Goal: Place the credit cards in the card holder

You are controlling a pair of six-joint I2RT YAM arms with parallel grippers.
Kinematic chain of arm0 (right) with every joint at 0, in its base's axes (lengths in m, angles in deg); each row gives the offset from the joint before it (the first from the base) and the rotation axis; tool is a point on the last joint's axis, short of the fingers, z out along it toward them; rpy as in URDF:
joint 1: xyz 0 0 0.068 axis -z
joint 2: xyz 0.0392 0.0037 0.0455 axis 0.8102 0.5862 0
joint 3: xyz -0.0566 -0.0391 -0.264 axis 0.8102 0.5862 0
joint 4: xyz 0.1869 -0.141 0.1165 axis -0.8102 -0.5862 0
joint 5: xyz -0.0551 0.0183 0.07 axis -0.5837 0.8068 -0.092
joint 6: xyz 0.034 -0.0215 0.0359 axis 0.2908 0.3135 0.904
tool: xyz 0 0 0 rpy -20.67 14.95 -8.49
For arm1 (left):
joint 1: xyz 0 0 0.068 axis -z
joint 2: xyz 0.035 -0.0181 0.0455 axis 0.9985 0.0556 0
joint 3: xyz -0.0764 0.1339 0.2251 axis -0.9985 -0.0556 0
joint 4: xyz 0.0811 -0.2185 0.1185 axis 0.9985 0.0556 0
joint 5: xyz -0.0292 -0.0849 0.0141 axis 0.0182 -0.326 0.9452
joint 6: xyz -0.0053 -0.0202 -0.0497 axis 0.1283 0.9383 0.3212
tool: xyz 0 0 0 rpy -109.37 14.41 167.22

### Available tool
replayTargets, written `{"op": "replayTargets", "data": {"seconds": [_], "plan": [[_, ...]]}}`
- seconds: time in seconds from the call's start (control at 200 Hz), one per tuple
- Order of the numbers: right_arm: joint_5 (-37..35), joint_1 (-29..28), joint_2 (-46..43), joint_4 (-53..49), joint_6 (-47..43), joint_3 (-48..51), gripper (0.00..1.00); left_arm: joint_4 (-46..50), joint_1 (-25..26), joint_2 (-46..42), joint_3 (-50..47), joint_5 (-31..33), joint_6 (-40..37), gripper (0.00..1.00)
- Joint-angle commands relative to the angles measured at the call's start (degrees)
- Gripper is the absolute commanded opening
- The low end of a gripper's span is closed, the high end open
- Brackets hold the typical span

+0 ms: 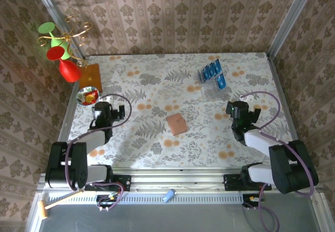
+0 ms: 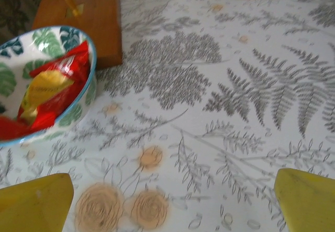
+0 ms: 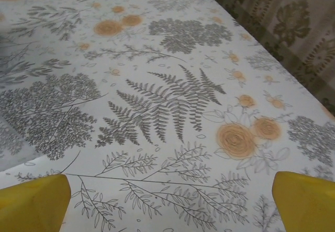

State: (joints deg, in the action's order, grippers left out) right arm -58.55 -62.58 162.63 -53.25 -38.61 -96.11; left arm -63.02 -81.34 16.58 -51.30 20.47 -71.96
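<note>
On the floral table (image 1: 157, 85), pretty much dead centre, we've got the card holder (image 1: 176, 123) lying flat on its own with nothing touching it. The credit cards (image 1: 210, 70) are towards the back, a bit right of centre: a bunch of blue ones are grouped at the clear rack (image 1: 212, 92), with one more blue card just nearer to us beside them. We can't really tell how they sit in the rack from up there. They're well apart from the card holder either way.

The left gripper (image 2: 170, 200) has its yellow fingers (image 2: 36, 200) spread wide with only bare tablecloth between them. It's over on the left side of the table, near a leaf-pattern bowl (image 2: 86, 93) with a red snack packet (image 2: 57, 77) in it. The bowl sits just beside the wooden board (image 2: 99, 17). Whether they actually touch, we can't say.

It's the same deal with the right gripper (image 3: 170, 200). Its fingers are wide apart and holding nothing, over the fern print close to the table's right edge. Both grippers are well away from the card holder and the cards.
</note>
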Motion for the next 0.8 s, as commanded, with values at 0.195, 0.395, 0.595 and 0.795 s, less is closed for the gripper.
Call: {"op": "replayTargets", "data": {"seconds": [0.195, 0.395, 0.595, 0.795], "plan": [[18.25, 6.09, 9.45, 30.28, -5.85, 4.49, 1.0, -29.3, -3.25, 13.98, -2.48, -8.85, -4.34, 1.0], [26.25, 6.97, 14.58, 22.79, -7.92, -1.73, 1.0, -21.65, -5.65, 14.11, 1.62, -12.23, -2.59, 1.0], [24.28, 6.72, 14.84, 21.7, -7.74, -2.67, 1.0, -21.28, -5.65, 14.19, 1.78, -12.26, -2.5, 1.0], [25.02, 6.38, 14.9, 20.75, -8.3, -3.24, 1.0, -21.28, -5.63, 14.14, 1.73, -12.2, -2.52, 1.0]]}}
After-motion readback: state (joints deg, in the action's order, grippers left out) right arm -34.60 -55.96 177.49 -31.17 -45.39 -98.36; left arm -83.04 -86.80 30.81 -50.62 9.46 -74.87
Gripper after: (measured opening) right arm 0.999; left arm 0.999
